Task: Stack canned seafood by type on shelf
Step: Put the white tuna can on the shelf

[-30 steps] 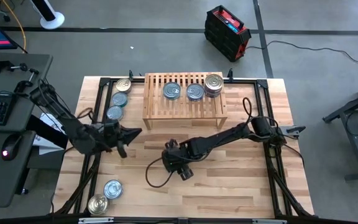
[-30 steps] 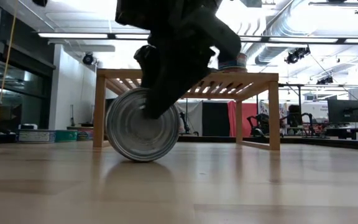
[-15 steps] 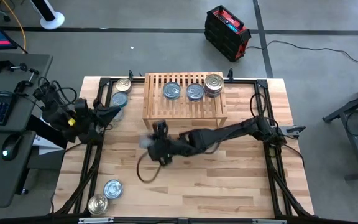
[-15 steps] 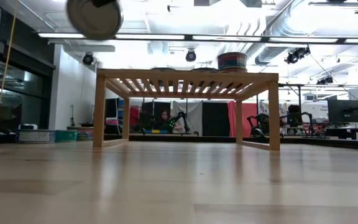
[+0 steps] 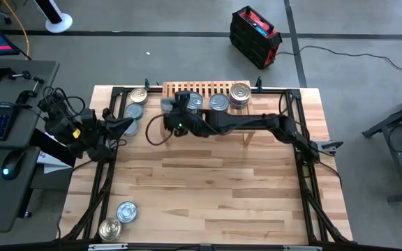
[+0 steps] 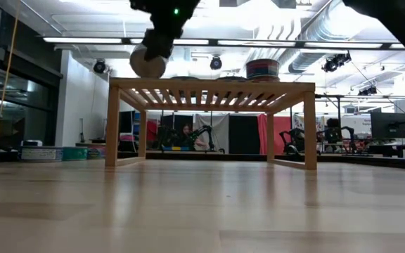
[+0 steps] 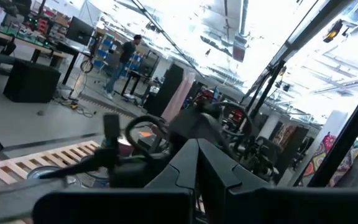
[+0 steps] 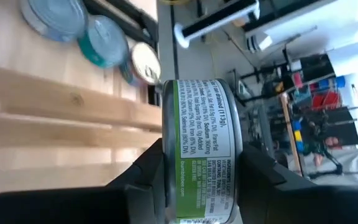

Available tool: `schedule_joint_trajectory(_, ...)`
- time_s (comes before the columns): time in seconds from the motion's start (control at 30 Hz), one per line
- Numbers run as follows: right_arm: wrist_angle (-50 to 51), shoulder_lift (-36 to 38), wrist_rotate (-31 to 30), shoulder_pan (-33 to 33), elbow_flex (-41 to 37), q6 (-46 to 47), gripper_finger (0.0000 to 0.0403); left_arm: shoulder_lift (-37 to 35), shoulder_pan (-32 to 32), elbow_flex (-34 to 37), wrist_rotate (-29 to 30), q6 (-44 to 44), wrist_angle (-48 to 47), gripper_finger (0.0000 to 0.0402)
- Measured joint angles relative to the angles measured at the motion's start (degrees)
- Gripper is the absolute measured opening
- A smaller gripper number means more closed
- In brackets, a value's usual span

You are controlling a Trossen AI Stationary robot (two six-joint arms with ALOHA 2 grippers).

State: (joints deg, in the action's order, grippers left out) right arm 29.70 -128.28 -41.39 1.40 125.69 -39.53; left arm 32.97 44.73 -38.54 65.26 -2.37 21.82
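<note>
The right claw (image 5: 172, 111) is clamped on one tin (image 8: 197, 149), held on edge so that its green label faces the wrist camera. It hangs over the left end of the shelf (image 5: 169, 89), above the slats and not yet set down; the low view shows the carried tin just above the shelf's top edge.

Four tins already sit on the shelf: two bluish-lidded ones (image 5: 194, 102) side by side, and a stack of two with a silver lid (image 5: 240, 91) on top at the right end. More tins (image 5: 132, 111) lie in a row on the desk (image 5: 222, 188) left of the shelf, and two more (image 5: 117, 219) near the desk's front-left corner.

The left claw (image 5: 126, 125) waits beside that row; its fingers appear pressed together.

Hazards:
- The tin is on edge. Released so, it may roll off the slats.
- Lowered too near the left end, it may catch the shelf's edge or drop over it.
- Placed on the wrong type, the sorting fails.
</note>
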Motion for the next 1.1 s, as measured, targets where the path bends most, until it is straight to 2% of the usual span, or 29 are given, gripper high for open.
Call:
schedule_joint_trajectory(0.2, -0.79, -0.80, 1.49, 1.85, 0.04, -0.59, 0.0111, 0.02, 0.00, -0.02, -0.06, -0.79, -0.64, 0.0000)
schedule_joint_trajectory(0.4, -0.42, -2.68, 2.37, 2.43, 0.00, -2.08, 0.0154, 0.02, 0.00, -0.02, -0.11, -1.67, -0.61, 0.0000)
schedule_joint_trajectory(0.53, 0.30, -3.03, 2.77, 2.35, 0.00, -2.50, 0.0161, 0.02, 0.00, -0.02, -0.11, -2.52, -0.61, 0.0000)
schedule_joint_trajectory(0.7, 2.44, -2.83, 4.61, 2.24, 0.00, 1.69, 0.0164, 0.00, 0.00, -0.02, -0.11, -2.76, -0.61, 0.0000)
schedule_joint_trajectory(0.9, 6.19, -2.64, 11.05, 2.49, 3.02, 8.76, 0.0170, 0.02, 0.00, -0.02, -0.11, -3.21, -0.61, 0.0000)
schedule_joint_trajectory(1.1, 13.28, -2.57, 15.34, 3.03, 6.40, 14.86, 0.0201, 0.02, 0.00, -0.02, -0.10, -3.61, -0.61, 0.0000)
